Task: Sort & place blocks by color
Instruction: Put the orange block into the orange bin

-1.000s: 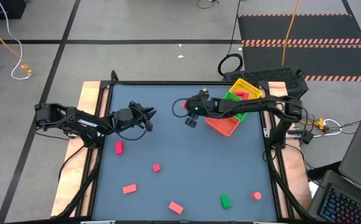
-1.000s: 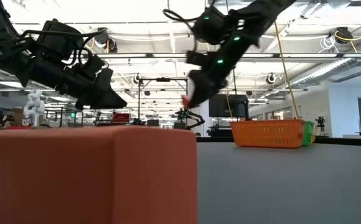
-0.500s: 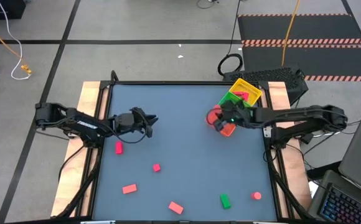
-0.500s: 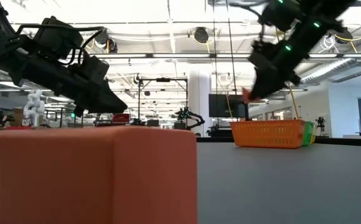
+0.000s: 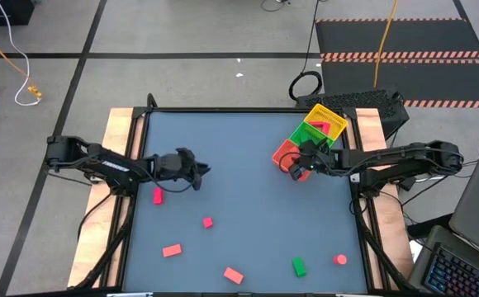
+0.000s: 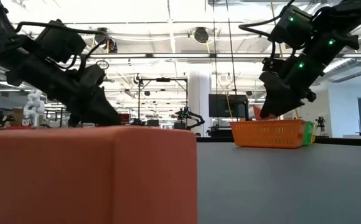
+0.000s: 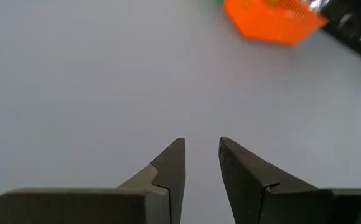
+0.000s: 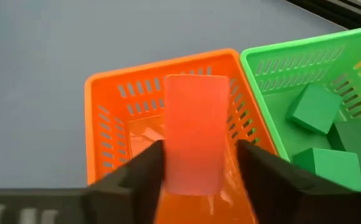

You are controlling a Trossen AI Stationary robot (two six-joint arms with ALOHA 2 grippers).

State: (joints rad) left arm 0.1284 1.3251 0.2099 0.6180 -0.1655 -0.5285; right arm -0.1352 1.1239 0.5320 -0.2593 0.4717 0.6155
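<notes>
The right tool (image 8: 196, 177) is opening its two dark fingers to let go of a smooth red rectangular block (image 8: 195, 134), directly above the orange-red slotted plastic compartment (image 8: 106, 124) of the three-part tray. In the high view that tool (image 5: 299, 167) hangs over the same compartment (image 5: 284, 150) at the right side of the grey-blue surface (image 5: 239, 190). The neighbouring green slotted compartment (image 8: 355, 81) holds at least two green blocks (image 8: 315, 107); the yellow compartment (image 5: 332, 115) lies beyond it, toward the far right corner.

The left tool (image 7: 200, 168) hovers above bare surface with its fingers only slightly apart and nothing between them; from above it (image 5: 198, 172) sits at the left side, well apart from the tray. White letters on the left arm in the low view are cut off at the edge and cannot be read in full.

Loose pieces lie on the near half of the surface: a red block (image 5: 158, 195) just beside the left tool, a small red block (image 5: 208, 222), a pink bar (image 5: 172, 250), another pink bar (image 5: 233, 275), a green block (image 5: 299, 266) and a small red piece (image 5: 340, 260) beside it.
</notes>
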